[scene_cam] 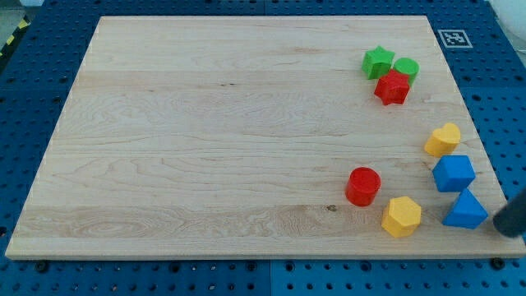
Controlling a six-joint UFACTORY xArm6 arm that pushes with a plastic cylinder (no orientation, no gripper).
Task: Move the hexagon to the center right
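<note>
Eight blocks are counted on the desk [205, 131]: two green, two red, two yellow including the yellow hexagon [401, 217], two blue. No jaws are discernible; my tip [503, 225] is seen just right of the blue triangle [466, 210].

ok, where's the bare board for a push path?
Bare: everything left of the red cylinder, and the right-edge gap between the red star and yellow heart. Crowded: bottom right, around the yellow hexagon; my tip sits there.

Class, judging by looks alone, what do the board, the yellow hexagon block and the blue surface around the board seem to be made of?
The pale board: likely wood, matt, with visible grain lines and a small knot. The yellow hexagon block: probably plastic, uniform colour, smooth faces, soft sheen. The blue surface: perhaps painted metal or plastic, with a regular grid of holes. My tip is dark; its material is unclear.
</note>
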